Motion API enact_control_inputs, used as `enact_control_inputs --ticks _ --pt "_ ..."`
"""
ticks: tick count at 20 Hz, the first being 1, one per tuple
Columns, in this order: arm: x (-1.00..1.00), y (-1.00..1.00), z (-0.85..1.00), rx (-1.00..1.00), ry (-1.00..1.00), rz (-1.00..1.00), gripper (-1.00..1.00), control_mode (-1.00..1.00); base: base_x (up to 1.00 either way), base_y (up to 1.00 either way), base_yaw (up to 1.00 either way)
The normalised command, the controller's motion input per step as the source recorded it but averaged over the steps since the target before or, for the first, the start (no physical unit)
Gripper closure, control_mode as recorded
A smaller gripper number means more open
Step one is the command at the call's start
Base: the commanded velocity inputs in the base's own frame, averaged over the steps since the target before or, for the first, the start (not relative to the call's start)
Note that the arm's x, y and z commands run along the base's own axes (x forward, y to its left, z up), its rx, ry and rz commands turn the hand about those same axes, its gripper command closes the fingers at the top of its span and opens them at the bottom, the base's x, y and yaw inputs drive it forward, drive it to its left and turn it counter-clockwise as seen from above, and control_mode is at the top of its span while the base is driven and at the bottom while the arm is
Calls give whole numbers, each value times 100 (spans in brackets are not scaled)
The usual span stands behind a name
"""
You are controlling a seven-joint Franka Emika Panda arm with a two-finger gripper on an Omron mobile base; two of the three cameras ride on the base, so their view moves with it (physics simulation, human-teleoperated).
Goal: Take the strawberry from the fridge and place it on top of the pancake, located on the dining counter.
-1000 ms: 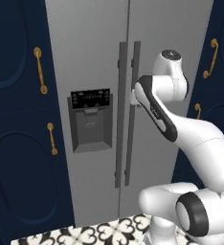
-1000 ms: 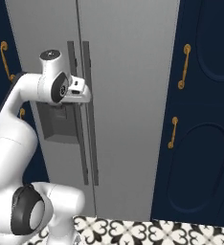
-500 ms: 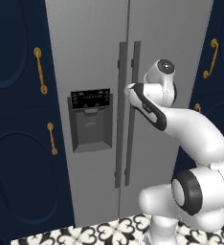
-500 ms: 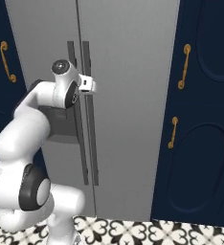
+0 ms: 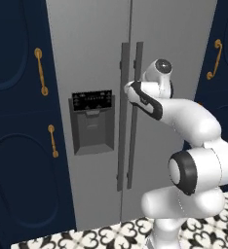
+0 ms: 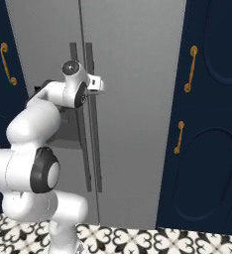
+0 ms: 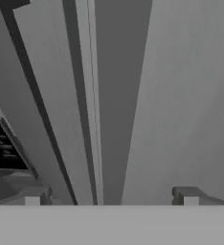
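Two dark fingertips (image 7: 31, 200) stand spread wide with nothing between them, the gripper (image 7: 111, 201) released and held close up to the fridge (image 5: 94, 53) at its pair of vertical door handles (image 5: 130, 116), which run between the tips in the hand view. Both fridge doors are shut, so the shelves and whatever sits on them cannot be seen; the black control panel (image 5: 91, 100) and recessed dispenser (image 5: 92, 130) sit on the left door. Navy cabinets (image 6: 207, 114) with gold handles (image 6: 190, 69) flank the fridge above a patterned tile floor (image 5: 101, 237).

navy cabinets (image 5: 18, 146), gold handles (image 5: 39, 71), patterned floor tiles (image 6: 138, 240)
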Motion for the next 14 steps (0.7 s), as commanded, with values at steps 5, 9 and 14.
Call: enact_control_inputs --ticks 5,9,14 --pt "48 0 -8 0 -5 0 -100 -100 0 0 0" --pt "53 0 -7 0 0 0 -100 -100 0 0 0" --pt "47 0 -4 -2 0 0 -100 -100 0 0 0"
